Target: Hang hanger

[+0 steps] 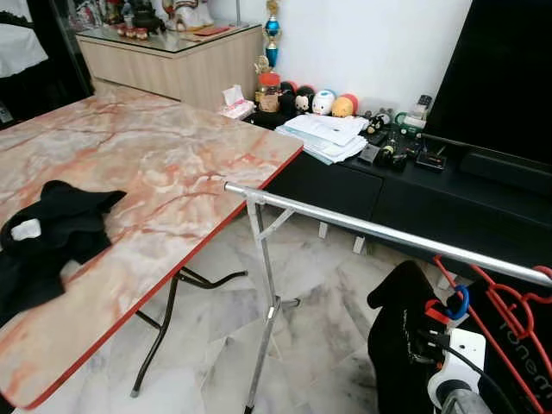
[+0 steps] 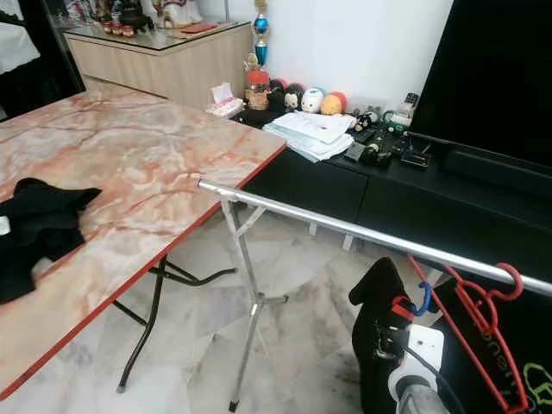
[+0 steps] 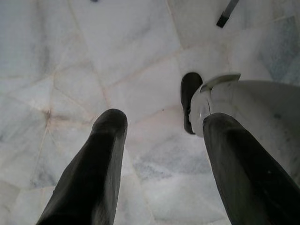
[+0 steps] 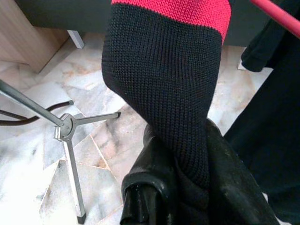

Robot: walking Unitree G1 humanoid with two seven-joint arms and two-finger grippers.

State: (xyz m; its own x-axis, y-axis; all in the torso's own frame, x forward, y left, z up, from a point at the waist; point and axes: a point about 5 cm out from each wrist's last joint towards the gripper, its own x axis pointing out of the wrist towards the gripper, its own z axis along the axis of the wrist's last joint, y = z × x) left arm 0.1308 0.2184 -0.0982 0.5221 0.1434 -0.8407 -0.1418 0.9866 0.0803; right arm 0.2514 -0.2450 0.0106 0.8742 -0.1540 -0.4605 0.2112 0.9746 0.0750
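Down low on the right, the right gripper has its two black fingers pinched together on a fold of black knitted garment with a red band, the cloth rising out from between them. Just above and beside that gripper, a red plastic hanger hooks over the long silver metal rail, in front of the dark garment, and a small blue hook sits by its left side. Farther out, the rail's folding silver stand rests on the pale marble floor. Beyond that stands a marble-patterned folding table with a red edge, with a crumpled black cloth lying on it. Meanwhile the left gripper hangs over the floor, fingers spread apart and holding nothing, near the robot's own foot.
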